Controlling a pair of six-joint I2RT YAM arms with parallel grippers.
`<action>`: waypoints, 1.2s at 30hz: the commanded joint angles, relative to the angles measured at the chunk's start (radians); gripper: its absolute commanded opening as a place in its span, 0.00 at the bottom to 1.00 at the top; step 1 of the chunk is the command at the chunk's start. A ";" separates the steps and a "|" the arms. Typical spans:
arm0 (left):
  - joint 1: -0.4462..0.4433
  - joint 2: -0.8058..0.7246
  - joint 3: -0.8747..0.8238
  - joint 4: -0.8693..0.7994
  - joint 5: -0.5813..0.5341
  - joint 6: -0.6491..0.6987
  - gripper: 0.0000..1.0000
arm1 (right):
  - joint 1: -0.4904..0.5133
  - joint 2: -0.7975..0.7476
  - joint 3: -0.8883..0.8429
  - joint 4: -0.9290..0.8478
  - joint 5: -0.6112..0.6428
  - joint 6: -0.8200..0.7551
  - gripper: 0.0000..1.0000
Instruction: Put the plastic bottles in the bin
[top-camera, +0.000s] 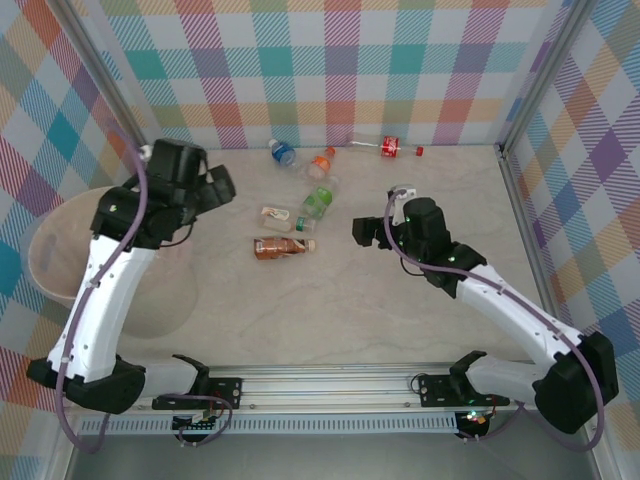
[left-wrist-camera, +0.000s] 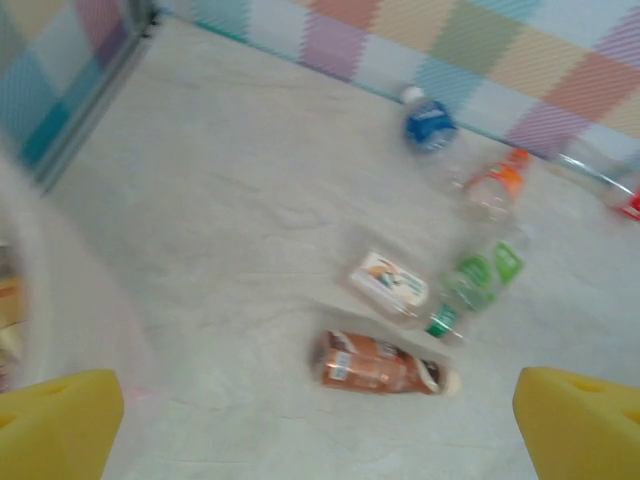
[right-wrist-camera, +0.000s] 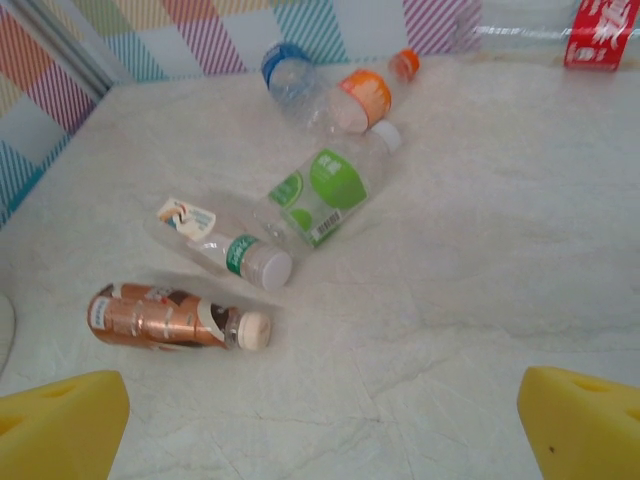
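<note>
Several plastic bottles lie on the table: a copper one (top-camera: 285, 246) (left-wrist-camera: 380, 364) (right-wrist-camera: 165, 317), a clear white-labelled one (top-camera: 277, 214) (right-wrist-camera: 215, 243), a green one (top-camera: 317, 204) (right-wrist-camera: 325, 190), an orange one (top-camera: 322, 161), a blue one (top-camera: 282, 152) and a red one (top-camera: 385, 147) by the back wall. The bin (top-camera: 60, 262) stands at the left, under the left arm. My left gripper (top-camera: 222, 188) (left-wrist-camera: 320, 440) hangs open just right of the bin's rim, holding nothing. My right gripper (top-camera: 362, 232) (right-wrist-camera: 320, 430) is open and empty, right of the copper bottle.
A small red cap (top-camera: 419, 151) is on the neck of the red bottle. Checked walls close the table at the back and sides. A metal rail (top-camera: 330, 385) runs along the near edge by the arm bases.
</note>
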 joint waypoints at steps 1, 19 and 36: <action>-0.111 0.047 -0.010 0.107 -0.074 -0.086 1.00 | -0.006 -0.054 -0.029 0.011 0.040 0.036 1.00; -0.168 0.158 -0.448 0.553 0.098 -0.591 1.00 | -0.007 -0.197 -0.103 -0.007 0.050 0.009 1.00; -0.109 0.263 -0.688 0.685 0.061 -1.015 1.00 | -0.006 -0.219 -0.096 -0.075 0.046 -0.020 1.00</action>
